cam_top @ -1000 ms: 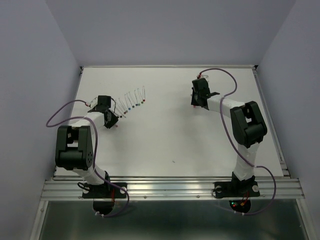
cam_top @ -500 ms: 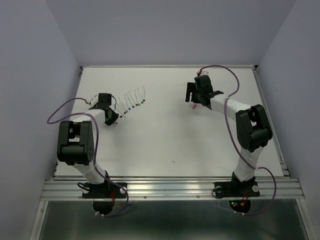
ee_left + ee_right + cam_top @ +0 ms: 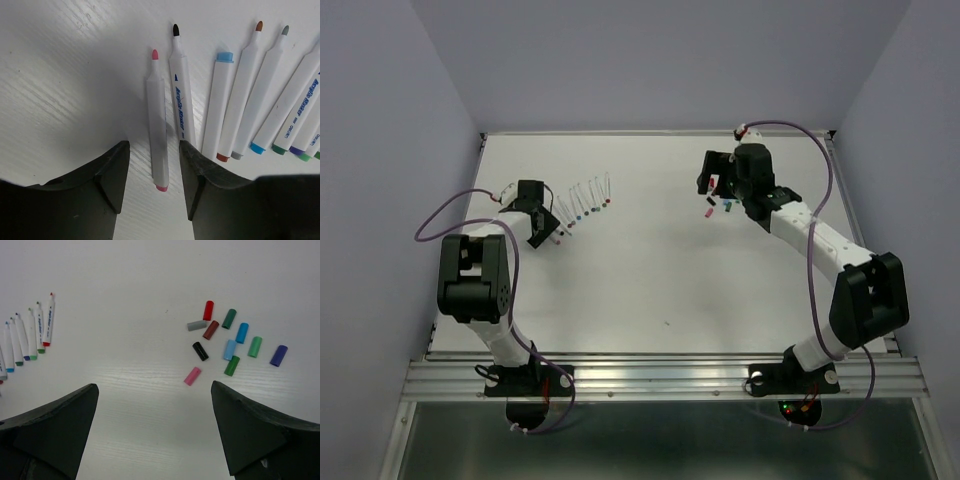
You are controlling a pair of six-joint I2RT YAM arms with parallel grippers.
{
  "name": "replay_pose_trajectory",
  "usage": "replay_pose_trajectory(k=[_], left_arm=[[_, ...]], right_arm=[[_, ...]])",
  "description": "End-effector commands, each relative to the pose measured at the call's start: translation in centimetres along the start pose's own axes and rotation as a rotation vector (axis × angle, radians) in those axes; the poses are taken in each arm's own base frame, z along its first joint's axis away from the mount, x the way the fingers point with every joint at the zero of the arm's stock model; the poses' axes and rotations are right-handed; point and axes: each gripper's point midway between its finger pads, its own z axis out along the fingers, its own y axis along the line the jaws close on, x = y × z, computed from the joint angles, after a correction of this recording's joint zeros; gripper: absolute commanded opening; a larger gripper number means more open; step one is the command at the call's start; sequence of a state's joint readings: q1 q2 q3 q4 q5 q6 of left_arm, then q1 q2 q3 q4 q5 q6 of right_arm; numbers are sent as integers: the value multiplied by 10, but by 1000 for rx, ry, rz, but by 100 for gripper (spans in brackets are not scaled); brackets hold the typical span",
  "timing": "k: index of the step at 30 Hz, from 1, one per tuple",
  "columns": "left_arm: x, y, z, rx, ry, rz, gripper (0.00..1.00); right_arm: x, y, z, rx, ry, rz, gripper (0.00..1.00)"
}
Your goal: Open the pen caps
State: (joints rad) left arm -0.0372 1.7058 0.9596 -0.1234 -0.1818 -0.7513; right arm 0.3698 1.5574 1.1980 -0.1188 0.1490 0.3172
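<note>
At the left end of the row of white-barrelled marker pens (image 3: 242, 95), the left gripper's (image 3: 152, 145) jaws stand apart astride the pink-tipped pen (image 3: 157, 130), not touching it. Well right of the row, the short coloured plastic pen caps (image 3: 229, 349) lie loose beneath the right gripper's (image 3: 155, 390) wide, empty jaws. Pens look light, stiff and slick, so I'd pinch mid-barrel.

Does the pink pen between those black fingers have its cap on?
No, the pink pen shows a bare pink tip, with nothing covering it.

On the bench (image 3: 650, 290), the pens (image 3: 582, 203) are laid in a row at upper left, with the pen caps (image 3: 720, 207) clustered well apart at upper right.
</note>
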Motion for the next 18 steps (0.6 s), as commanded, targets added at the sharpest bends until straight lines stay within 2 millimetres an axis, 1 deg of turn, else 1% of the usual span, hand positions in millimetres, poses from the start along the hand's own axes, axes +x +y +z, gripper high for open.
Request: replay_pose_trajectory(k=[1, 2, 4, 5, 6, 8, 9, 10, 11, 12, 13, 15, 16, 17, 18], left_arm=[[-11, 4, -14, -18, -30, -6, 57], [-13, 3, -17, -13, -34, -6, 59], [-20, 1, -30, 8, -57, -8, 64], [-22, -2, -35, 24, -62, -3, 68], [-30, -5, -48, 46, -88, -4, 74], [-37, -6, -63, 66, -112, -11, 83], [-42, -5, -72, 73, -135, -18, 88], [-53, -9, -92, 110, -180, -39, 99], [-60, -10, -103, 130, -210, -53, 99], [-72, -12, -125, 167, -267, -75, 99], [-78, -13, -136, 186, -293, -97, 99], [-90, -14, -157, 227, -352, -125, 99], [-99, -16, -176, 268, -400, -146, 99], [-104, -16, -185, 285, -426, -162, 99], [-108, -14, -192, 290, -453, -173, 99]], right_arm=[[-16, 7, -14, -35, -58, 2, 100], [-20, 8, -18, -38, -70, 4, 100], [-22, 6, -23, -32, -80, 11, 100], [-25, 2, -28, -11, -97, 23, 100], [-26, -1, -30, 3, -107, 29, 100], [-31, -11, -36, 53, -139, 47, 100], [-30, -14, -37, 70, -142, 47, 100], [-29, -22, -40, 106, -152, 55, 100], [-27, -26, -42, 123, -156, 60, 100], [-26, -28, -44, 133, -160, 68, 100], [-21, -31, -47, 139, -158, 76, 100], [-20, -34, -52, 147, -170, 100, 100], [-23, -35, -58, 145, -185, 104, 100], [-21, -42, -60, 183, -197, 118, 100], [-23, -46, -63, 198, -208, 127, 100]])
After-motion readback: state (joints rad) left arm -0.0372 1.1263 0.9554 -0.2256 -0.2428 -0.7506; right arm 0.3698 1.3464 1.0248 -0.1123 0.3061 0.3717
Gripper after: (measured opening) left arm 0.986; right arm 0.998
